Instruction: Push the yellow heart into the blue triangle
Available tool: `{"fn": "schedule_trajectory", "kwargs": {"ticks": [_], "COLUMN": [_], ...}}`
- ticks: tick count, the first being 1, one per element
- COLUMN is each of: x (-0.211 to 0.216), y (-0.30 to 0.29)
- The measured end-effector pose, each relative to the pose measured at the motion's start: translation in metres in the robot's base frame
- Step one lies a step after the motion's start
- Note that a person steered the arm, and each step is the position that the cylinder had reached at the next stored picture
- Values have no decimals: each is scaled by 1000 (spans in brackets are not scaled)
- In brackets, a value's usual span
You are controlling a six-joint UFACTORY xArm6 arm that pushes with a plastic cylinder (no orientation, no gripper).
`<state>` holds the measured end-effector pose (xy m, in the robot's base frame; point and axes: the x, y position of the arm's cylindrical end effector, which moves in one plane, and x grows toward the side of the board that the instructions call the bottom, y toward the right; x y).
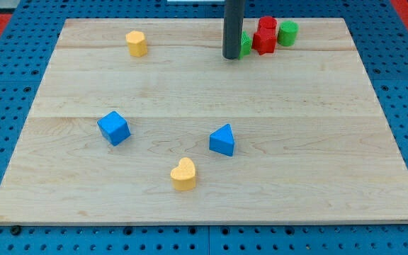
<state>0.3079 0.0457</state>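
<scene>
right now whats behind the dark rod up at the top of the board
A green block sits behind my tip, mostly covered by the rod, so its shape cannot be told. Beside it on the view's right are a red block and a green cylinder.

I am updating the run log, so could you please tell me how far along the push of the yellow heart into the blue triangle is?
Done: nothing visible yet; the yellow heart sits apart from the blue triangle, below and to its left in the view. In hand: my tip is far off near the view's top, beside the green and red blocks. Left: bring my tip down to the heart's lower-left side and push it up-right into the triangle.
</scene>
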Motion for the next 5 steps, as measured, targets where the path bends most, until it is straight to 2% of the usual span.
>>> {"fn": "schedule_trajectory", "kwargs": {"ticks": [1,2,3,4,5], "x": [74,93,169,272,311], "y": [-17,43,61,45,-5]}}
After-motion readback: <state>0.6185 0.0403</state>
